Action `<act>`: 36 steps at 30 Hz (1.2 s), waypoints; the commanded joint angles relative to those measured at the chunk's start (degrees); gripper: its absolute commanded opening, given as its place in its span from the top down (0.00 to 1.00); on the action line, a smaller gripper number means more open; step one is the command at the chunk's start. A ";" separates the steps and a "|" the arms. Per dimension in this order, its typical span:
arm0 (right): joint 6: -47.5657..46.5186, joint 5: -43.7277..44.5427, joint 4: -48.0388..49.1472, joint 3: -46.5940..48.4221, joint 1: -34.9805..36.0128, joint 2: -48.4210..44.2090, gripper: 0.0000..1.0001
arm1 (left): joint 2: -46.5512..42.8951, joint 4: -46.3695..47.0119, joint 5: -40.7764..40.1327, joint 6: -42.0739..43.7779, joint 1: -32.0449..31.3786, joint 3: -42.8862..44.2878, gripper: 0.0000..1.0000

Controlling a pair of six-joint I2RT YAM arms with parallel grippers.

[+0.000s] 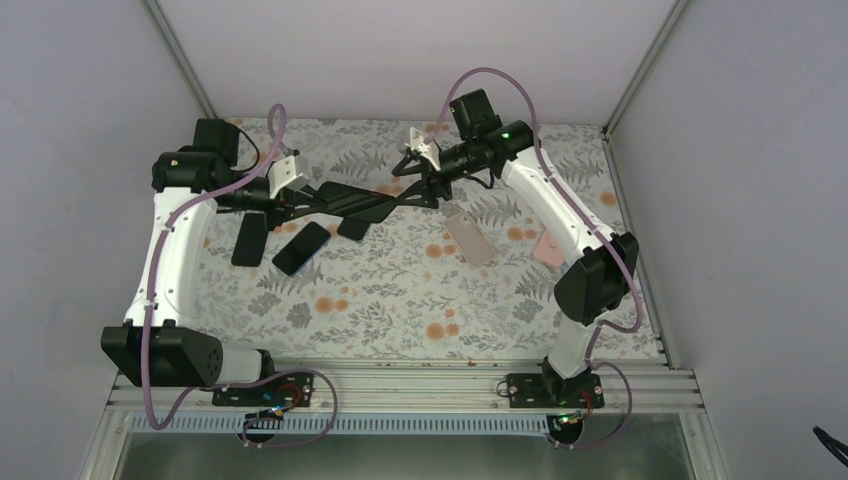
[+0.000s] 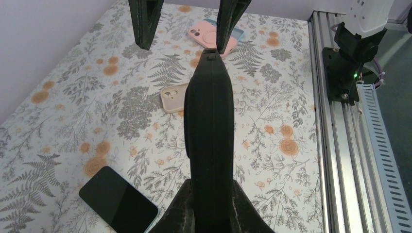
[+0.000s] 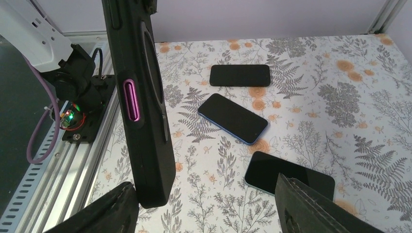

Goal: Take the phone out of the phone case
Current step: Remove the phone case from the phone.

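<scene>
A black phone case hangs in the air edge-on, and my left gripper is shut on its near end. In the top view the case reaches right from the left gripper toward my right gripper. From the right wrist the case shows its back ring and a purple side button. Its lower end sits between the open jaws of the right gripper, close to the left finger. The phone inside does not show from these angles.
Three dark phones lie on the floral mat. A beige case and a pink case lie further right. The aluminium rail with the arm bases runs along the near edge, and walls close in the other sides.
</scene>
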 commanded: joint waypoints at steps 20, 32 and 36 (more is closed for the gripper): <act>2.54 10.01 9.13 1.54 -0.24 3.95 0.37 | -3.20 0.34 7.12 -1.17 -6.14 0.69 0.98; -0.42 11.67 7.60 4.41 -0.21 5.40 0.38 | -2.38 0.35 5.13 -2.14 -11.12 0.92 0.98; -1.00 12.15 7.54 4.52 -0.16 5.58 0.38 | -1.78 0.34 4.83 -2.53 -12.55 1.64 0.98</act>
